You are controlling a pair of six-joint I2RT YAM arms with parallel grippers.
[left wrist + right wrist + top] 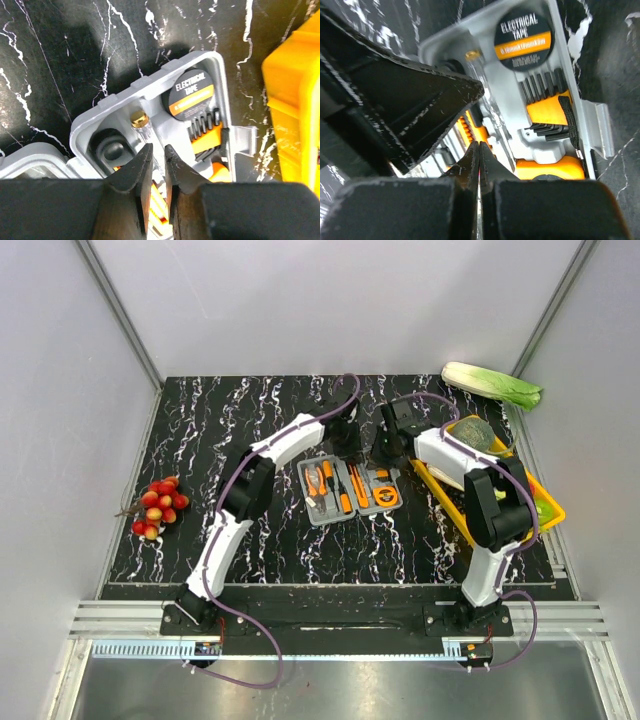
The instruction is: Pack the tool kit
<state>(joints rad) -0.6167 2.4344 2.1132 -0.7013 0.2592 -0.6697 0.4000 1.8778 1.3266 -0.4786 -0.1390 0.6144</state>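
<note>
The tool kit [350, 490] lies open on the table. It is stiff, light plastic and probably slippery, so grip its rim by the latch. Over its far end the left fingers [134, 172] are narrowly parted and empty. The right fingers [470, 167] are pressed together, also empty. Inside are pliers [318, 483], screwdrivers [352, 485] and electrical tape [192, 95].

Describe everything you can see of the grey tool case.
The grey tool case looks like moulded plastic with rounded corners. It lies open on the marbled table. Its recesses hold orange-and-black tools, an electrical tape roll and hex keys. The left pincer and right pincer hang above it; contact unclear.
</note>
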